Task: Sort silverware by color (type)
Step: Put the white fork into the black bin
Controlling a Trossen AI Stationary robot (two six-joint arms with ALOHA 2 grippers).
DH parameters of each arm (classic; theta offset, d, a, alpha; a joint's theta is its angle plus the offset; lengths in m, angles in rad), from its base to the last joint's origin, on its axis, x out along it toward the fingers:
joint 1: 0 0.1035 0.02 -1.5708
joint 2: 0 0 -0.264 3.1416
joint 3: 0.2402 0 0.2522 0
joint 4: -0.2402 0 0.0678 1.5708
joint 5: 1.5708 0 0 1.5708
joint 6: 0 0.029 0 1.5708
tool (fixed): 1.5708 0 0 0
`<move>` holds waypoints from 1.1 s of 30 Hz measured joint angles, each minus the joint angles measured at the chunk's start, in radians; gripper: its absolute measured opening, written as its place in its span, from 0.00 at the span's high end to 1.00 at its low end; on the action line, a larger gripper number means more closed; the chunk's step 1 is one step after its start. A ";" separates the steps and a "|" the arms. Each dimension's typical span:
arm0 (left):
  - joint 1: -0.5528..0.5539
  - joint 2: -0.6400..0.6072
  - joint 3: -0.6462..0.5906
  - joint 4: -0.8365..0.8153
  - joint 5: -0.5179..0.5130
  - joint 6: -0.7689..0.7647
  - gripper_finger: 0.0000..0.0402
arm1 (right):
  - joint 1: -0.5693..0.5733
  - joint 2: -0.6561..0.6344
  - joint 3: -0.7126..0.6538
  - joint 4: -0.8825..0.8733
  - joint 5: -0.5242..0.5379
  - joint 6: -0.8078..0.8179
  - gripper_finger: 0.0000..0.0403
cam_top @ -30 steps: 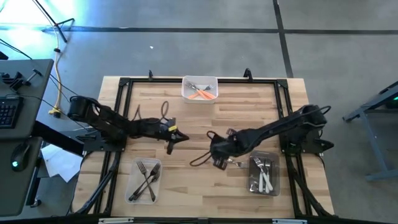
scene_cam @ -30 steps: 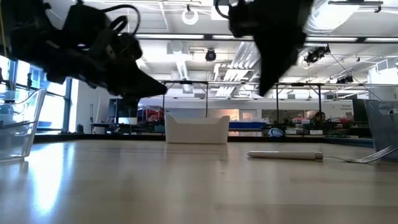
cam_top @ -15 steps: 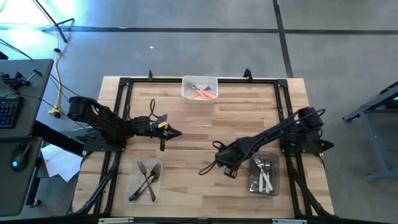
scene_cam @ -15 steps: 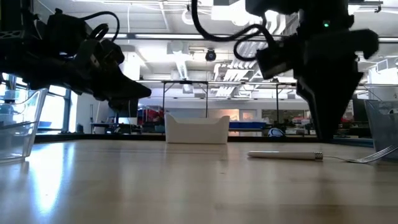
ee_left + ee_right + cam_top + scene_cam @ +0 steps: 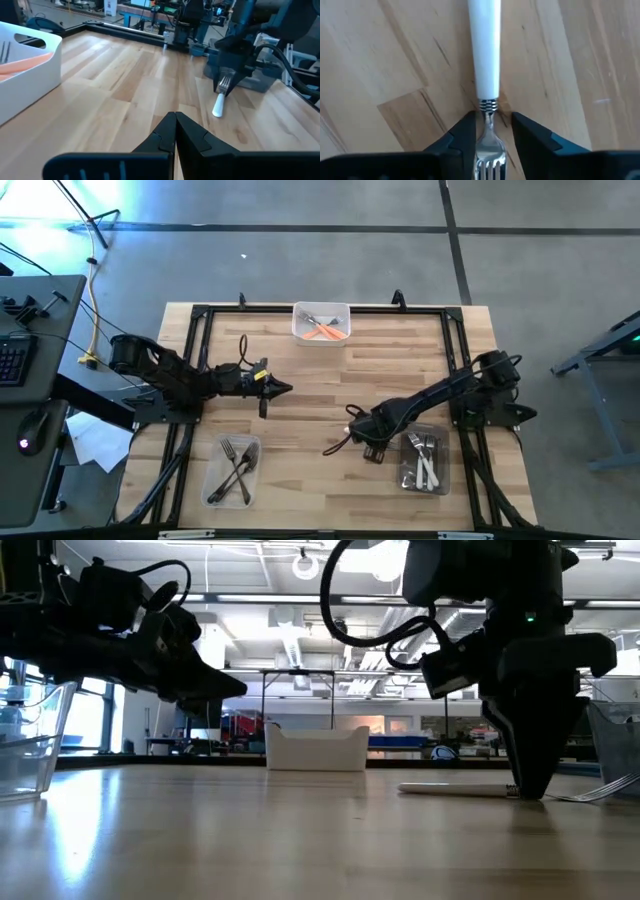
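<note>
White-handled fork (image 5: 485, 55) flat on bare wood, right tool (image 5: 487, 131) released astride its neck, left tool (image 5: 175, 131) clenched mid-table.

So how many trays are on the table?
3. A white tray sits at the table's far edge, a clear tray near the left arm's front corner, and another clear tray beside the right gripper. None seems hidden.

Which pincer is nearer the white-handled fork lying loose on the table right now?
Right. The right pincer is down over the white-handled fork, open fingers straddling its metal neck. The left pincer, shut, hovers well away across the table's middle.
</note>
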 joint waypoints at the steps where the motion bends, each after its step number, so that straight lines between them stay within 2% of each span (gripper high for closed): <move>1: 0.003 0.000 0.000 0.000 0.000 0.005 1.00 | -0.002 -0.002 -0.009 0.010 0.000 0.000 0.73; 6: 0.005 0.000 0.000 -0.001 0.000 0.017 1.00 | -0.015 -0.003 -0.018 0.014 0.000 -0.001 0.80; 13: 0.005 0.000 0.000 -0.003 0.000 0.017 1.00 | -0.045 -0.001 -0.017 0.015 -0.054 -0.027 0.98; 18: 0.005 0.000 0.000 -0.006 -0.012 0.017 1.00 | -0.069 -0.010 -0.014 0.015 -0.081 -0.035 0.98; 28: 0.004 0.006 0.000 -0.030 -0.022 0.034 1.00 | -0.098 -0.075 0.087 0.028 -0.065 -0.045 0.99; 33: 0.004 0.006 -0.002 -0.032 -0.023 0.036 1.00 | -0.078 -0.110 0.171 -0.067 -0.074 0.036 0.99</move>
